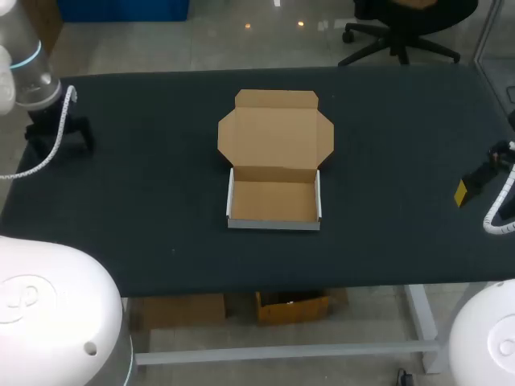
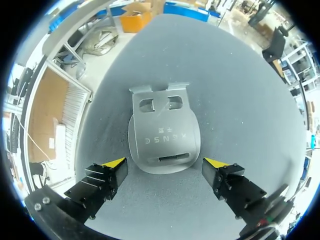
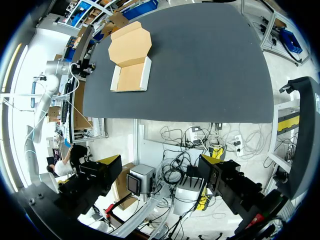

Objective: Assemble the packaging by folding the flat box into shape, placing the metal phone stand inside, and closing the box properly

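Note:
The cardboard box [image 1: 273, 161] lies mid-table with its tray walls folded up and its lid lying flat and open behind it; the tray is empty. It also shows far ahead in the right wrist view as the box [image 3: 131, 60]. The grey metal phone stand [image 2: 162, 132] lies flat on the table, its near edge between the spread fingers of my left gripper [image 2: 165, 167], which is open and not touching it. In the head view my left gripper [image 1: 56, 133] hangs at the table's far left and hides the stand. My right gripper [image 1: 475, 181] stands open at the right edge, nothing between its fingers [image 3: 112, 162].
The dark table [image 1: 386, 145] carries only the box and the stand. My right gripper [image 3: 160, 162] looks out past the table's near edge.

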